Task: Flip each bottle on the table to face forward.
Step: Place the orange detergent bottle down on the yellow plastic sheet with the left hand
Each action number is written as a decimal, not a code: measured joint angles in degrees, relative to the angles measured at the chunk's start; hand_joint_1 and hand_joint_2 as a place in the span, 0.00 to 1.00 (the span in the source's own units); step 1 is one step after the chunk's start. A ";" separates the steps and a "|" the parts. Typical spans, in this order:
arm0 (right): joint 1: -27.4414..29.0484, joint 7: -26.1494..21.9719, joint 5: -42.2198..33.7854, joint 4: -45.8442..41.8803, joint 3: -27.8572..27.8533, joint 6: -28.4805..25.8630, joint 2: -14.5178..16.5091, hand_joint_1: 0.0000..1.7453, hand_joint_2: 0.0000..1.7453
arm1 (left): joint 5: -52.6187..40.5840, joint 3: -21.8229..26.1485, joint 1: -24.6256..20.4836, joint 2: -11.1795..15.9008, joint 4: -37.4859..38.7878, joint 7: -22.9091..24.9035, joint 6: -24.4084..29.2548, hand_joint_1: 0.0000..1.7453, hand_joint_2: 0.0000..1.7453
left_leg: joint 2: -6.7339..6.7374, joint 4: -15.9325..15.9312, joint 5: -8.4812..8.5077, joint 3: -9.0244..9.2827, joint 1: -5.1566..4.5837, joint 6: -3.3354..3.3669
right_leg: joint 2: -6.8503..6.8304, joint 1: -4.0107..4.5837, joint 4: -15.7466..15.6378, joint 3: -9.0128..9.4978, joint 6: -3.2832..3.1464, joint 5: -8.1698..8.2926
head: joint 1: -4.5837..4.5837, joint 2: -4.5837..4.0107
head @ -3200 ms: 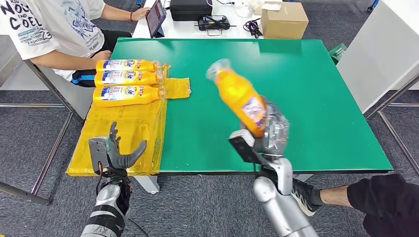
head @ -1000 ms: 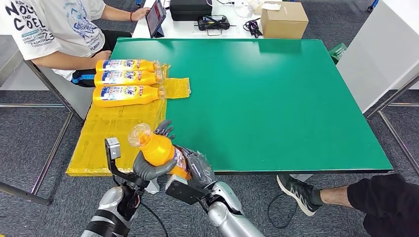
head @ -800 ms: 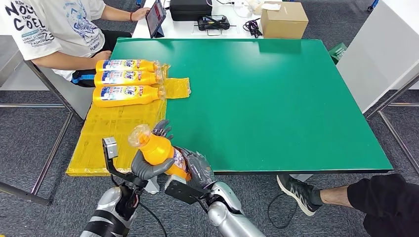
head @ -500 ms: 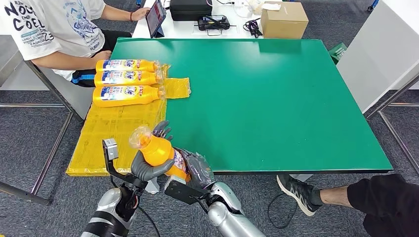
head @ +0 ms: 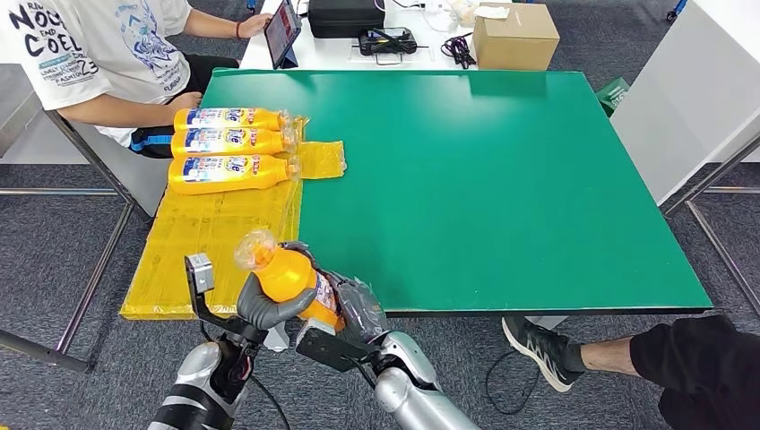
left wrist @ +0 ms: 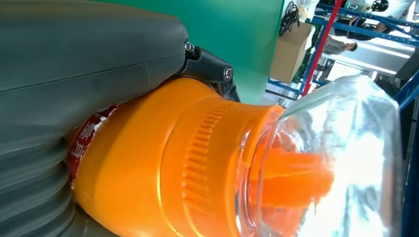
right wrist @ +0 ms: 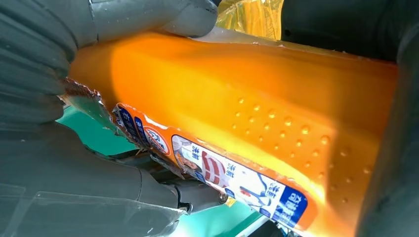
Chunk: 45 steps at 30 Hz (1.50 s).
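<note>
Bottle [head: 289, 276] mid-handover — left hand [head: 269, 303] wraps its shoulder, right hand [head: 351, 309] grips its base, likely to lay it beside three bottles [head: 231, 141] label-up.

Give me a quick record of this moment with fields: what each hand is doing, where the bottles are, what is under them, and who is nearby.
Held bottle: orange bottle, clear cap up, at the table's near edge
Left hand: left hand grips the orange bottle
Right hand: right hand holds its lower, labelled part
Other bottles: three bottles lying side by side, labels up
Under them: yellow plastic sheet on the green table
Nearby: seated person at the far left corner; a leg at lower right
</note>
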 joint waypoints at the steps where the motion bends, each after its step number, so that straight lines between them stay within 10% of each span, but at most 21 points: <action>1: 0.00 0.10 0.10 0.00 -0.01 -0.05 0.03 1.00 1.00 | -0.06 0.03 -0.06 0.00 -0.01 0.02 0.15 1.00 1.00 | 0.00 0.00 0.00 0.00 0.00 0.00 | 0.00 0.00 0.00 0.00 0.00 0.00 | 0.00 0.00; 7: -0.03 0.51 0.28 0.00 -0.01 -0.14 0.14 0.94 1.00 | -0.28 0.17 -0.24 0.00 -0.01 0.19 0.53 1.00 1.00 | 0.00 0.00 0.00 0.00 0.00 0.00 | 0.00 0.00 0.00 0.00 0.00 0.00 | -0.01 0.00; 10: -0.04 0.66 0.39 0.00 -0.03 -0.47 0.22 0.21 1.00 | -0.95 0.26 -0.35 0.01 -0.25 0.17 1.36 1.00 1.00 | 0.00 0.00 0.00 0.00 0.00 0.00 | 0.00 0.00 0.00 0.00 0.00 0.00 | -0.01 0.00; 12: -0.05 0.84 0.39 0.00 -0.05 -0.81 0.32 0.00 0.50 | -1.45 0.32 -0.57 0.05 -0.73 0.13 1.95 1.00 1.00 | 0.00 0.00 0.00 0.00 0.00 0.00 | 0.00 0.00 0.00 0.00 0.00 0.00 | 0.00 0.00; 14: -0.01 1.02 0.20 -0.01 -0.13 -1.38 0.45 0.00 0.00 | -1.82 0.45 -0.99 0.15 -1.48 0.17 2.78 1.00 1.00 | 0.00 0.00 0.00 0.00 0.00 0.00 | 0.00 0.00 0.01 0.00 0.00 0.00 | 0.00 0.00; 36: 4.01 -0.09 -8.34 -18.79 -4.75 -6.22 0.39 0.00 0.00 | -3.13 11.42 -8.08 1.37 -10.89 2.47 17.09 1.00 1.00 | 0.01 0.00 0.02 0.00 0.02 -0.01 | 0.02 0.01 0.02 0.00 0.00 0.01 | 0.00 0.00; 45: 6.14 -6.56 -8.85 -34.13 -5.23 -15.35 0.13 0.00 0.00 | -69.91 5.91 -14.89 3.42 -4.83 1.86 52.86 1.00 1.00 | -0.08 0.02 0.03 0.00 0.00 -0.01 | -0.05 -0.01 0.01 0.03 0.00 0.01 | 0.02 0.00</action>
